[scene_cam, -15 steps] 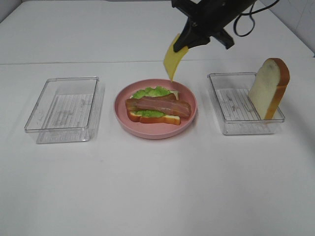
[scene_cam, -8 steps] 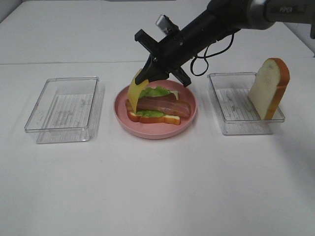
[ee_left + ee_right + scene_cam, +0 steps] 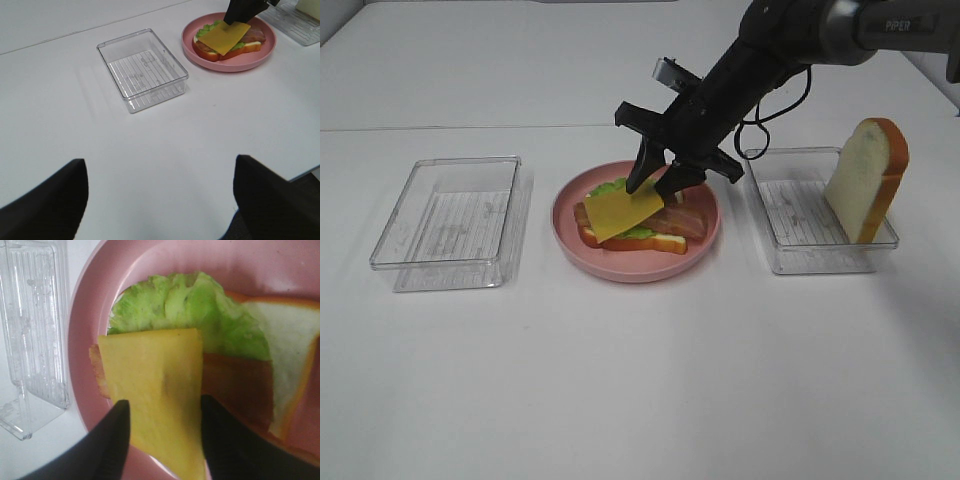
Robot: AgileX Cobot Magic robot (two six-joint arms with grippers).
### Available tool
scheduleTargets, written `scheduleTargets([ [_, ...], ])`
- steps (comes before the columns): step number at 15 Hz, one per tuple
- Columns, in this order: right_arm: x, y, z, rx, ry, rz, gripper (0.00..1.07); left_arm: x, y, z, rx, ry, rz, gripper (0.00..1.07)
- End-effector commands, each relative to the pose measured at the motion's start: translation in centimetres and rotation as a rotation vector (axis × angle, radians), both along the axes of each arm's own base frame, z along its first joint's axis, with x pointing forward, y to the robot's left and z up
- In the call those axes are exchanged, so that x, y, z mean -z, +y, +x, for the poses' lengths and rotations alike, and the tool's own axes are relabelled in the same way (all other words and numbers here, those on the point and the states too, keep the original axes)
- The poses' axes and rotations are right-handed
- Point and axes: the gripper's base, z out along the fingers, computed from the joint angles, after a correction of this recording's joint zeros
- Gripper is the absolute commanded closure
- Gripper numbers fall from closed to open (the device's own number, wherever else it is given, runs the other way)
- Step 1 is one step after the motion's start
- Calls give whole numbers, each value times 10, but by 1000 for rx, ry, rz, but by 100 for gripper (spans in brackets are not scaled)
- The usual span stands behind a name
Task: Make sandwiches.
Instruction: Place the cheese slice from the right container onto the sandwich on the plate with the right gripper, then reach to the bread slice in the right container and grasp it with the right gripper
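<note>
On the pink plate [image 3: 570, 235] near the middle of the tabletop [image 3: 640, 380], we see the half-built sandwich [image 3: 635, 220]: a bread slice at the bottom, green lettuce [image 3: 190, 305], reddish bacon [image 3: 685, 222], and now a yellow cheese slice [image 3: 623, 208] lying tilted across the left part of the stack. A second ago that cheese hung from our right gripper [image 3: 655, 182] high above the plate; half a second ago it was being lowered onto the lettuce edge. Now it rests on the stack, and the right fingers [image 3: 112, 440] stand spread on either side of it, no longer pinching it as far as we can tell from the wrist view. We judge that the cheese step is as good as done, though the slice sits off-centre and overhangs the bread on one side.

What remains, by our reckoning, is the top slice: a second piece of bread [image 3: 865, 180] leans upright in the clear tray [image 3: 790, 250] to the right of the plate. Another clear tray [image 3: 450, 220] sits empty on the left. Our left fingers [image 3: 45, 200] are spread wide and hold nothing, well apart from the plate.
</note>
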Motion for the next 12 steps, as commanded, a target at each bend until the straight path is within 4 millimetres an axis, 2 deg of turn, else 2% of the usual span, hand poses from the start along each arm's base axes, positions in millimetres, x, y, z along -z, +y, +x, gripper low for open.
scheduleTargets([
  [1,-14,-3,0,-12,-46,-28,36,1,0,0,5,-9,-8,30],
  [2,-22,-6,0,-24,-74,-52,33,1,0,0,5,-9,-8,30],
  [6,-69,-22,-6,-29,-173,-173,33,1,0,0,5,-9,-8,30],
  [8,-97,-35,-11,-18,-242,-285,33,1,0,0,5,-9,-8,30],
  [12,-134,-69,-22,12,-291,-536,33,1,0,0,5,-9,-8,30],
])
